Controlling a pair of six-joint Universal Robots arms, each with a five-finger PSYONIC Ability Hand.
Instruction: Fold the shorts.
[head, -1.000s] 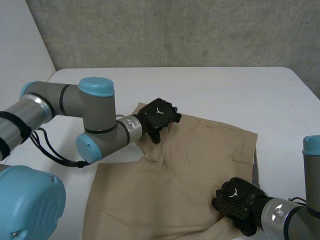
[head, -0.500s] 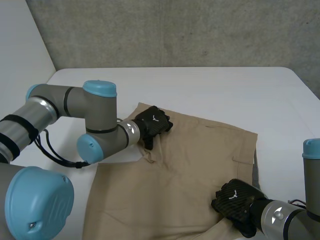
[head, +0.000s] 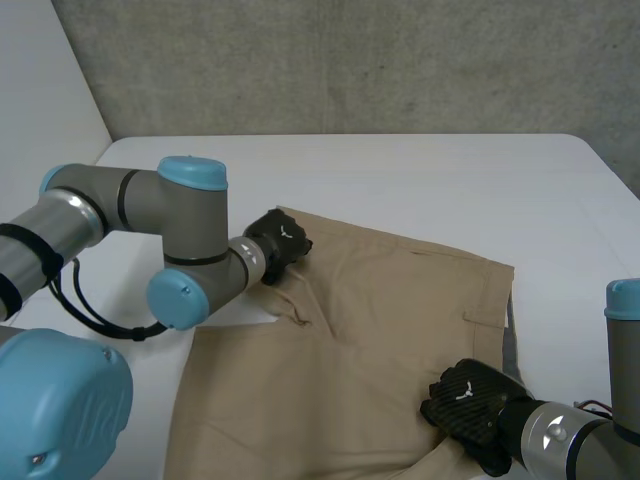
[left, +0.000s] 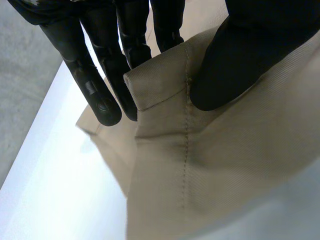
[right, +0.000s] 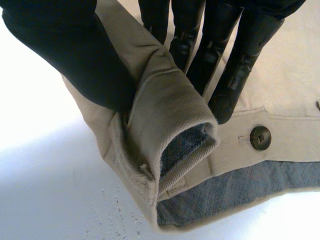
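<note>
The tan shorts (head: 380, 330) lie spread on the white table (head: 420, 180). My left hand (head: 278, 243) is at their far left corner; in the left wrist view its thumb (left: 240, 65) and fingers (left: 107, 80) pinch a raised hem fold of the shorts (left: 210, 165). My right hand (head: 468, 402) is at the near right edge, by the waistband. There its thumb (right: 75, 55) and fingers (right: 240, 55) pinch a rolled fold of the waistband (right: 175, 130), next to a brown button (right: 260, 137).
A grey concrete wall (head: 350, 60) runs behind the table. Bare white table surface lies beyond and to the right of the shorts. The left arm's elbow (head: 190, 250) hangs over the table's left side.
My left hand has slid left across the shorts to their far left corner and closed on the hem there. The right hand has stayed put, still pinching the waistband.
</note>
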